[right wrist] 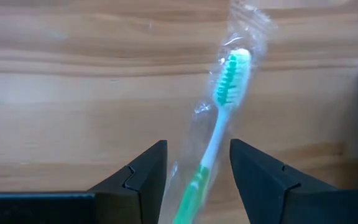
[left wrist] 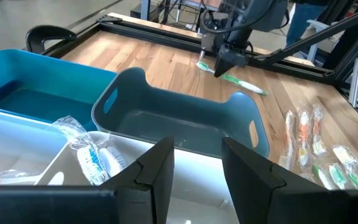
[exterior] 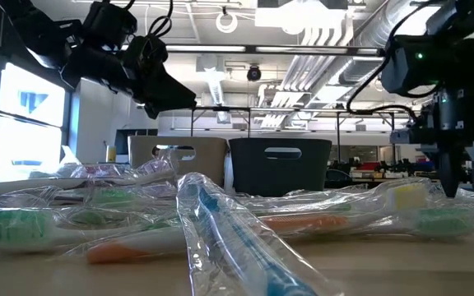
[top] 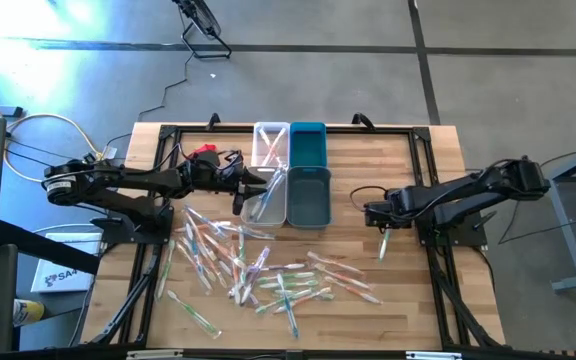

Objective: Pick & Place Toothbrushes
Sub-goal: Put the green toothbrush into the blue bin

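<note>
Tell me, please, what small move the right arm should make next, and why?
Probably lower the right gripper and close it on the green toothbrush: its open fingers already straddle the wrapped handle, which lies on the wooden table apart from the pile. The left gripper hovers open over the white bin.

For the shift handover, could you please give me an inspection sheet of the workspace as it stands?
Surface: wooden table, black frame.
Job's things: pile of wrapped toothbrushes in front of the bins; a green toothbrush between the right gripper's fingers.
Clutter: white bin and teal bin mid-table, two more bins behind them.
Grippers: left gripper open above the white bin; right gripper open, straddling the green toothbrush.
Cables: cables left of the table.
Surroundings: open workshop, concrete floor.
</note>
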{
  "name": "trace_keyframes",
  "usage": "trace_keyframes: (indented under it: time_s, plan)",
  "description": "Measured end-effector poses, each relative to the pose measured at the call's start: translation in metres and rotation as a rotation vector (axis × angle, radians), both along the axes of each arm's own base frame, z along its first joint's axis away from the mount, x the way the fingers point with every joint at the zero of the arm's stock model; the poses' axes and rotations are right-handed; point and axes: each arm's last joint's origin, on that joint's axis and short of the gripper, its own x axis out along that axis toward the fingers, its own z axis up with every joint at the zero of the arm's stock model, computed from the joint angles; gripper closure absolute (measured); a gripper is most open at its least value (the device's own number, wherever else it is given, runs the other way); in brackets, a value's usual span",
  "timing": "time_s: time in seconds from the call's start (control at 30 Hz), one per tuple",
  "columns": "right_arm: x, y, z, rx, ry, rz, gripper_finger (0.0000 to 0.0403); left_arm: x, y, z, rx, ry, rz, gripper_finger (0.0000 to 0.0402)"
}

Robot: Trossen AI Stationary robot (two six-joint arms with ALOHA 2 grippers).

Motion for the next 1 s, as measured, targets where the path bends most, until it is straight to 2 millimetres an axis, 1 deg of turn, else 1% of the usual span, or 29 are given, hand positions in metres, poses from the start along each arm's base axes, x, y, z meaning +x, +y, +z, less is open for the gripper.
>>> trace_keyframes:
  time_s: [0.13, 0.23, 0.7, 0.87, 1.0]
  plan:
    - [-0.0025, 0.0000, -0.0082, 0.003, -0.028, -0.001, 0.0236, 0.0000, 0.0000, 0.0000, 0.000, 0.000, 0.000, 0.0270]
    - [-0.0046, -0.0002, -0.0105, -0.002, -0.019, 0.000, 0.0245, 0.0000, 0.0000, 0.0000, 0.000, 0.000, 0.000, 0.0270]
    - [-0.0047, -0.0005, -0.0113, -0.011, -0.021, 0.004, 0.0348, 0.0000, 0.0000, 0.0000, -0.001, 0.000, 0.000, 0.0270]
    - [-0.0046, -0.0005, -0.0114, -0.011, -0.018, 0.033, 0.0386, 0.0000, 0.0000, 0.0000, -0.002, 0.000, 0.001, 0.0270]
    - [-0.0046, -0.0004, -0.0114, -0.008, -0.017, 0.039, 0.0393, -0.0007, -0.0003, 0.0017, 0.000, -0.007, 0.001, 0.0270]
